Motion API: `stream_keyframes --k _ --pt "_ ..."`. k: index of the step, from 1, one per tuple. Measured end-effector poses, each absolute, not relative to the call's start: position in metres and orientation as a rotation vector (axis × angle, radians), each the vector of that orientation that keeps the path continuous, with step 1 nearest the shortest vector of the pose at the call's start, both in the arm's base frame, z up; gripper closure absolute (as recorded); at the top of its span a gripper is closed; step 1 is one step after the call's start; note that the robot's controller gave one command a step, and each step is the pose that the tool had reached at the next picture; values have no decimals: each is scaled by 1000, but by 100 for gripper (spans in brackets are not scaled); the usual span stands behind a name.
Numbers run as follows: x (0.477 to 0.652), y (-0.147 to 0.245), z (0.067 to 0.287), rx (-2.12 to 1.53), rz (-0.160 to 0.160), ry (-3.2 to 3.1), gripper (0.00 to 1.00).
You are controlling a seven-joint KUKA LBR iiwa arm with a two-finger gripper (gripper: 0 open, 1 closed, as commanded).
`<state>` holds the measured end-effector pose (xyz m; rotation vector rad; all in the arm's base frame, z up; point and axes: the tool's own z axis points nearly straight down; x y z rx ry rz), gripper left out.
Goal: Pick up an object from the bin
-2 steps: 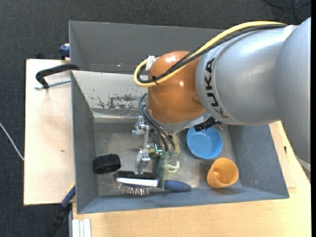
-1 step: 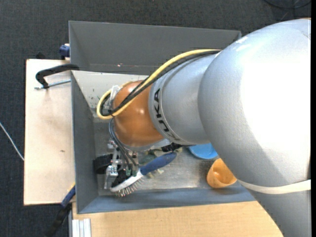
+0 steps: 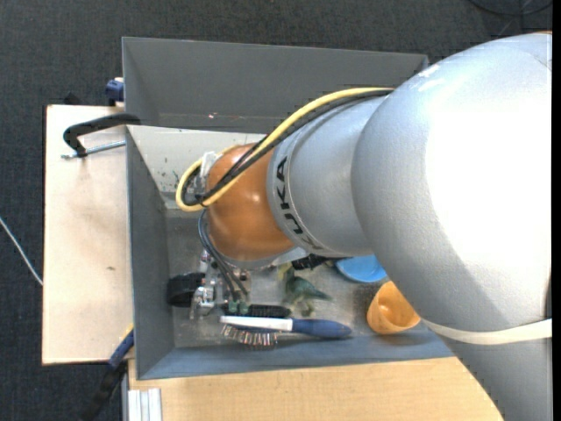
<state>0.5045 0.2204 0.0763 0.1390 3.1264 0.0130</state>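
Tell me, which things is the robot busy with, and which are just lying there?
In the job:
- robot arm, reaching down into the grey bin
- small black thing and blue-handled brush, nearest its tip; which one it wants, I cannot tell

Just lying about:
- green toy
- blue thing
- orange cup

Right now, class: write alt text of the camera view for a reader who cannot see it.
A large silver robot arm reaches from the right into a grey metal bin, its gripper down at lower left. Nearby lie a blue-handled brush, a green toy and an orange cup.
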Motion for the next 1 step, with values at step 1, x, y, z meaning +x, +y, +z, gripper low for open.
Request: stream_keyframes --k 1 --pt "502 203 234 197 11 3123 100"
